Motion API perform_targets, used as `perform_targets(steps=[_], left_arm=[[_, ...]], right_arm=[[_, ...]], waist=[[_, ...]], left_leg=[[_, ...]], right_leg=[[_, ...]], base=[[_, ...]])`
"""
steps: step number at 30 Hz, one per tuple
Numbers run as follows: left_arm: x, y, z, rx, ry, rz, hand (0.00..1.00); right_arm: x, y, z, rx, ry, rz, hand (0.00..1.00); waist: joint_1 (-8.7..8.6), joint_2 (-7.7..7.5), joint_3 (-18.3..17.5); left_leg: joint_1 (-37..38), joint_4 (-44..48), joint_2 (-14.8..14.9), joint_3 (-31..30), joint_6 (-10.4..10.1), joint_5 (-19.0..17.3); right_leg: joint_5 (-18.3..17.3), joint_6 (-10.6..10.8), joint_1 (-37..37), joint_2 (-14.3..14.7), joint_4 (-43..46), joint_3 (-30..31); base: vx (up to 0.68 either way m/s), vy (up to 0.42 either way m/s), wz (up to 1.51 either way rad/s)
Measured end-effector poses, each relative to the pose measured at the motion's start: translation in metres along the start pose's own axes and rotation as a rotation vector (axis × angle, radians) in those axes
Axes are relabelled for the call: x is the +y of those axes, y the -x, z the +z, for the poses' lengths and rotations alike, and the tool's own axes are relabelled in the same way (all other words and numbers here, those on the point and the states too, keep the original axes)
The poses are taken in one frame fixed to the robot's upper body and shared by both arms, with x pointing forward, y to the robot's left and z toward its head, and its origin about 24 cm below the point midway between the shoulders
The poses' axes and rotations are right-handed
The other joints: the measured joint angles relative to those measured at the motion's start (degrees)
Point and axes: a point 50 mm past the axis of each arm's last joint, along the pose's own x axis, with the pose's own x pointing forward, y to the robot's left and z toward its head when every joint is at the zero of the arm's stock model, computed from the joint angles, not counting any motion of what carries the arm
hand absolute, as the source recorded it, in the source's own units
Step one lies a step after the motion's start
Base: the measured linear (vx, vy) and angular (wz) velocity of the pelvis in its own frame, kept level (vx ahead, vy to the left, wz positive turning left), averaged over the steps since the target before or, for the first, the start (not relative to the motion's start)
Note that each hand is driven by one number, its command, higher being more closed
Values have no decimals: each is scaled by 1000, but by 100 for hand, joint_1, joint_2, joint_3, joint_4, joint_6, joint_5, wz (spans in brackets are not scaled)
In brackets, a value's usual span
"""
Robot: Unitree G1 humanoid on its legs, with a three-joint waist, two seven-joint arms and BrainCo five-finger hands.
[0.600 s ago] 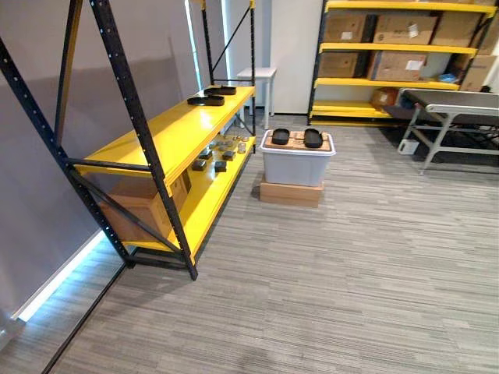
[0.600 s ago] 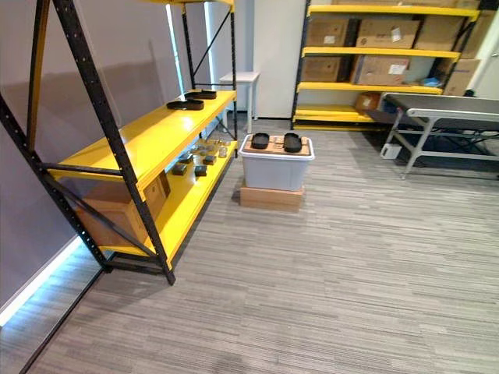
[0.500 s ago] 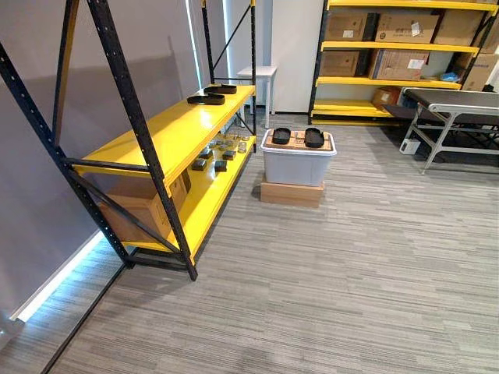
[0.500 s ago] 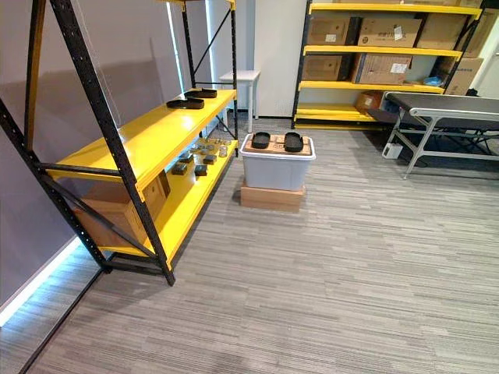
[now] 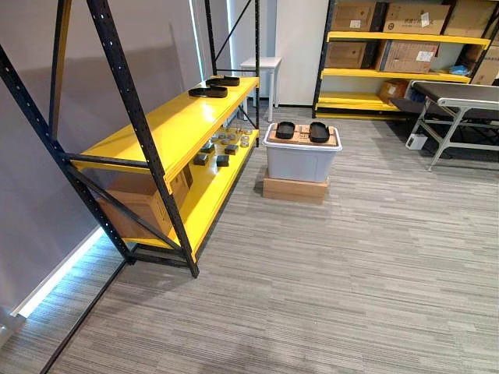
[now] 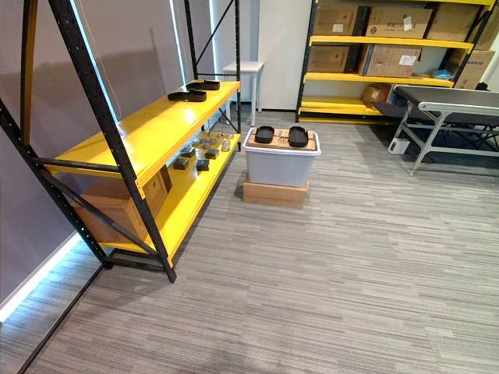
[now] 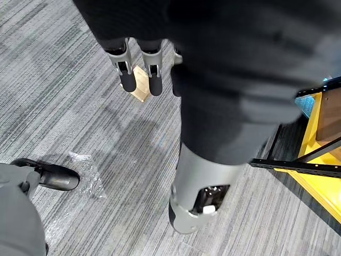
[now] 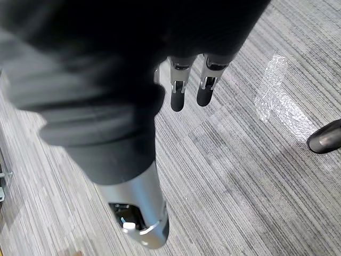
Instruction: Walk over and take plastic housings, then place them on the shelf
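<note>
Two black plastic housings [image 5: 285, 130] lie side by side on brown cardboard at the top of one grey bin [image 5: 301, 162], which sits on a flat cardboard box [image 5: 295, 189]. Two more housings [image 5: 208, 92] rest at the far end of the yellow shelf [image 5: 168, 128]. A broad stretch of grey floor [image 5: 351, 273] runs beside the shelf up to the bin. The left hand [image 7: 126, 74] and right hand [image 8: 177, 93] hang straight-fingered, holding nothing.

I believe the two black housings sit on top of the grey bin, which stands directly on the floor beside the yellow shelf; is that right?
Not quite: in the left eye view the grey bin stands on a cardboard box, not on the floor. The two black housings do sit on top, beside the yellow shelf.
</note>
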Motion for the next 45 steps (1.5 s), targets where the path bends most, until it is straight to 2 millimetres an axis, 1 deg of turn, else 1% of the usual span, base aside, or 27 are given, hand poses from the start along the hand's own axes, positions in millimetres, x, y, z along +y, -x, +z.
perform_targets(steps=[6, 13, 16, 18, 20, 21, 22, 24, 25, 26, 27, 28, 29, 30, 31, 33, 34, 35, 36, 37, 38, 39, 40, 41, 42, 44, 45], left_arm=[[-13, 1, -6, 7, 21, -15, 0], [-18, 1, -7, 5, 44, -28, 0], [-20, 1, -2, -11, 48, -34, 0], [-23, 0, 2, -28, 46, -44, 0], [-27, 1, 3, -34, 23, -63, 0], [-30, 1, 3, -32, 13, -74, 0], [-30, 1, 2, -29, 14, -77, 0], [-31, 1, 5, -35, -23, -89, 0], [-32, 0, 9, -45, -34, -93, 0], [-33, -1, 11, -48, -45, -96, 0], [-31, -2, 16, -58, -59, -95, 0], [-33, -4, 26, -82, -63, -98, 0], [-35, -5, 33, -98, -65, -103, 0], [-42, -7, 44, -127, -65, -117, 0], [-50, -8, 59, -164, -74, -137, 0], [-57, -8, 65, -180, -91, -153, 0], [-60, -7, 61, -173, -102, -161, 0], [-65, -7, 57, -165, -90, -171, 0], [-64, -7, 56, -161, -58, -162, 0], [-62, -7, 54, -155, -38, -153, 0], [-59, -6, 49, -143, 7, -134, 0], [-51, -6, 43, -129, 59, -105, 0], [-48, -6, 39, -117, 80, -92, 0], [-43, -5, 30, -91, 103, -73, 0], [-41, -3, 20, -71, 107, -68, 0], [-39, 0, 9, -54, 123, -65, 0], [-36, 2, 5, -44, 102, -65, 0]], right_arm=[[12, 3, -20, 49, 2, 24, 0], [16, 5, -31, 77, -1, 39, 0], [24, 5, -33, 84, -3, 60, 0], [28, 5, -33, 83, -5, 68, 0], [30, 5, -33, 82, -4, 74, 0], [30, 5, -33, 83, 1, 75, 0], [32, 5, -33, 84, 9, 80, 0], [38, 6, -37, 95, 42, 106, 0], [38, 7, -40, 107, 45, 105, 0], [37, 7, -41, 110, 47, 105, 0], [37, 8, -43, 116, 57, 105, 0], [37, 8, -44, 117, 62, 108, 0], [37, 8, -43, 116, 62, 107, 0], [34, 8, -44, 117, 64, 102, 0], [28, 9, -48, 128, 66, 87, 0], [16, 13, -57, 149, 69, 59, 0], [3, 17, -66, 172, 71, 28, 0], [0, 18, -67, 171, 27, 6, 0], [0, 20, -72, 179, -10, -4, 0], [-1, 21, -75, 186, -27, -10, 0], [-4, 23, -80, 195, -44, -20, 0], [-4, 25, -84, 207, -48, -22, 0], [-2, 25, -84, 203, -48, -19, 0], [1, 25, -83, 190, -51, -9, 0], [8, 23, -77, 168, -24, 17, 0], [20, 17, -63, 134, 14, 56, 0], [39, 11, -49, 108, 70, 109, 0]], waist=[[-100, 21, 15], [-94, 25, 41], [-28, 15, 141], [43, 22, 264], [39, 12, 323], [37, 30, 362], [58, 38, 375], [27, 41, 419], [15, 64, 531], [15, 94, 587], [-35, 116, 609], [-144, 162, 634], [-212, 219, 657], [-336, 303, 713], [-394, 260, 738], [-464, 167, 718], [-524, 143, 684], [-528, 333, 695], [-546, 333, 708], [-540, 336, 729], [-526, 380, 794], [-445, 361, 828], [-425, 315, 857], [-347, 196, 876], [-189, 116, 852], [32, 122, 849], [222, 52, 891]], left_leg=[[-4, 0, 2, 51, -1, -2], [-3, -8, 4, 152, -2, -9], [-240, 281, 6, 254, 60, -226], [-419, 648, 5, 352, 161, -484], [-570, 1083, -16, 487, 244, -797], [-571, 1250, -43, 517, 333, -990], [-543, 1278, -55, 540, 385, -1058], [-403, 1308, -86, 513, 467, -1240], [-160, 1266, -65, 497, 548, -1314], [-12, 1222, -32, 495, 565, -1355], [236, 1080, 47, 473, 518, -1394], [441, 861, 191, 401, 487, -1413], [526, 745, 306, 355, 468, -1408], [652, 611, 524, 261, 392, -1395], [744, 612, 589, 149, 242, -1406], [976, 643, 588, 31, -12, -1500], [1188, 894, 597, -73, -218, -1619], [1034, 1572, 783, -85, -400, -1519], [718, 2481, 811, -26, -652, -1181], [459, 3213, 865, 12, -718, -811], [-180, 4860, 1107, 17, -1095, -183], [-747, 6217, 1424, 290, -1069, -189], [-1003, 6671, 1570, 469, -1042, -195], [-1512, 7175, 1741, 837, -796, -304], [-2099, 7216, 1787, 1159, -567, -467], [-2820, 6678, 1726, 1297, -516, -668], [-3236, 5624, 1466, 1183, -509, -797]], right_leg=[[-2, -2, -8, 2, 0, 15], [-1, -3, -42, 4, 12, 94], [-7, 0, -197, -5, 68, 171], [-182, 102, -320, -45, 273, 192], [-710, 392, -648, -221, 1054, 128], [-980, 675, -819, -354, 1690, 117], [-1043, 768, -977, -435, 2089, 39], [-880, 538, -1944, -804, 4082, -304], [-989, 572, -2252, -913, 4889, -467], [-1074, 528, -2353, -885, 5039, -505], [-1226, 423, -2563, -761, 4960, -604], [-1264, 312, -2788, -542, 4540, -835], [-1236, 270, -2897, -379, 4195, -962], [-1045, 25, -3117, -86, 3382, -1176], [-679, -123, -3385, 44, 2614, -1239], [-72, -183, -3447, 120, 1668, -1165], [782, -771, -3414, 84, 1823, -988], [315, -928, -3413, 126, 2365, -1081], [18, -873, -3251, 134, 2498, -1089], [-135, -866, -3039, 164, 2451, -1085], [-333, -844, -2440, 298, 2171, -1101], [-418, -846, -1733, 460, 1780, -1092], [-438, -848, -1367, 519, 1547, -1058], [-440, -845, -714, 560, 1060, -929], [-451, -805, -279, 567, 628, -735], [-516, -709, 60, 561, 331, -446], [-635, -684, 244, 447, 231, -179]], base=[[-43, -33, -4], [-31, -25, -7], [-29, -12, -14], [11, 20, -11], [52, 54, 4], [79, 65, -2], [138, 143, -12], [184, 152, -7], [232, 94, 1], [337, 100, -4], [422, 66, 8], [570, 37, 22], [531, -9, 52], [673, -81, 65], [585, -102, 71], [613, -146, 58], [841, -218, 44], [1027, -269, 36], [863, -219, 15], [822, -225, 28], [795, -247, 23], [792, -252, 20], [755, -262, 1], [716, -227, -22], [700, -203, -41], [711, -80, -78], [742, 31, -123]])
